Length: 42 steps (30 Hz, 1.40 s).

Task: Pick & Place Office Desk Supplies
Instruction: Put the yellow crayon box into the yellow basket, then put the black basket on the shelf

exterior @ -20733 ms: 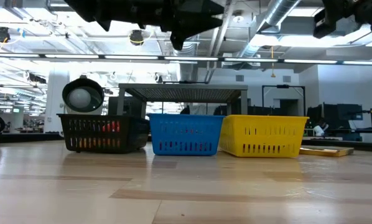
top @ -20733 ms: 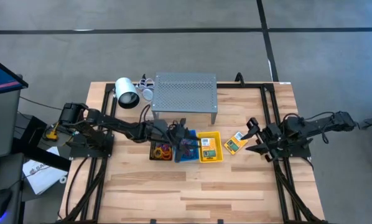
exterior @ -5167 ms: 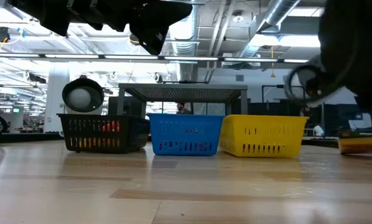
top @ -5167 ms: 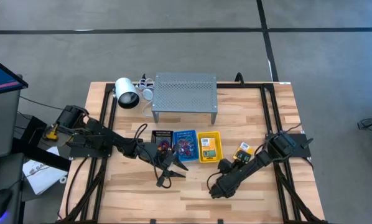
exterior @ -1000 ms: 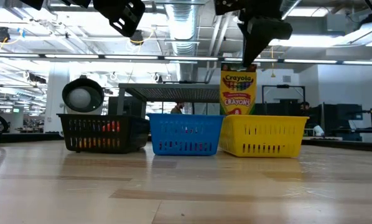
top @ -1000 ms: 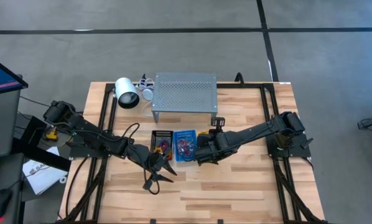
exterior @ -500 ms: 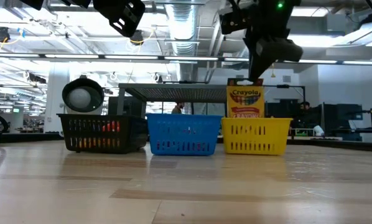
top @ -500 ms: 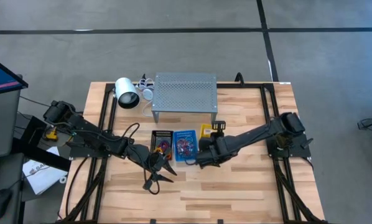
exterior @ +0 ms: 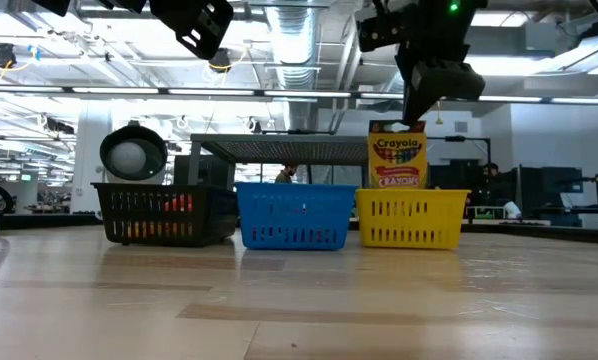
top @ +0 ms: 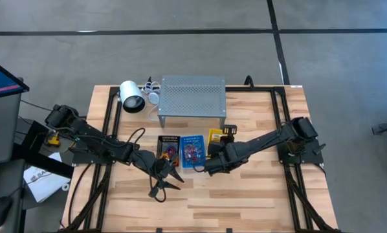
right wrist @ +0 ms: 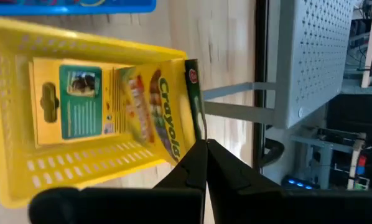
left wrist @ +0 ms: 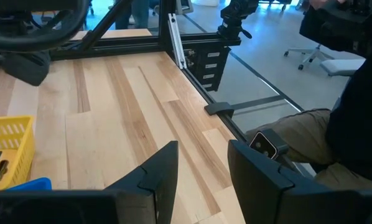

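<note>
A yellow-and-green crayon box [exterior: 397,155] stands upright in the yellow basket [exterior: 411,220], with my right gripper [exterior: 415,118] shut on its top. In the right wrist view a second crayon box [right wrist: 68,102] lies flat on that basket's floor. Rubber bands lie in the black basket [top: 168,150] and the blue basket [top: 192,150]. My left gripper [top: 164,186] hangs open over bare table in front of the black basket, with nothing between its fingers [left wrist: 164,171]. My right gripper pinches the upright crayon box at its top end [right wrist: 195,127], between the tips of its two shut fingers. The fingers come from above, slanting down. The box hangs upright below them, its lower part inside the yellow basket; the basket wall hides whether it rests there.
The three baskets stand in a row at mid-table. Behind them stands a grey perforated shelf [top: 192,96], with a white cylinder [top: 132,97] to its left. Bare wooden table [top: 200,200] lies in front of the baskets.
My right gripper has carried the crayon box a little toward the table's right edge and down into the yellow basket, keeping it upright. The yellow basket has shifted and shows narrower in the low view.
</note>
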Tool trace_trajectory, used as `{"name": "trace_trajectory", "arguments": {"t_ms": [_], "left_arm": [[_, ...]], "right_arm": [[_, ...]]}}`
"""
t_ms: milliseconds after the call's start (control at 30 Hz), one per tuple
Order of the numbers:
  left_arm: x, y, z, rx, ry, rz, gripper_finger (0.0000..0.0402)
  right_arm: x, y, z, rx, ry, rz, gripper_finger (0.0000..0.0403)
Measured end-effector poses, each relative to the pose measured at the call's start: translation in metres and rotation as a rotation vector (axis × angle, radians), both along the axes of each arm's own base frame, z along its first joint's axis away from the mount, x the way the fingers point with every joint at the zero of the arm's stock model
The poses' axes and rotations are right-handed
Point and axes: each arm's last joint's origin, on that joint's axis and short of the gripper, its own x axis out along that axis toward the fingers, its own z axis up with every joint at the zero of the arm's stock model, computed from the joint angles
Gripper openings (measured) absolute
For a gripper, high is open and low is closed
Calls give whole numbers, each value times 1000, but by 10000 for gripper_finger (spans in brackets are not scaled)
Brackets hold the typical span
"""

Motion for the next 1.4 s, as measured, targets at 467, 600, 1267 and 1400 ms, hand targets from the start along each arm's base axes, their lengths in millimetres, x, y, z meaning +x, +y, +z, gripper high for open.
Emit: {"name": "trace_trajectory", "arguments": {"t_ms": [467, 600, 1267, 1400], "left_arm": [[0, 0, 0, -3, -4, 0, 136], [0, 0, 0, -3, -4, 0, 136], [0, 0, 1, -6, -10, 1, 136], [0, 0, 1, -6, -9, 1, 136]], "right_arm": [[-6, 3, -28, 60, -19, -29, 0], [-8, 12, -28, 76, -27, -7, 0], [-7, 29, -18, 273, 29, 42, 168], [-7, 34, -8, 268, 28, 57, 205]]}}
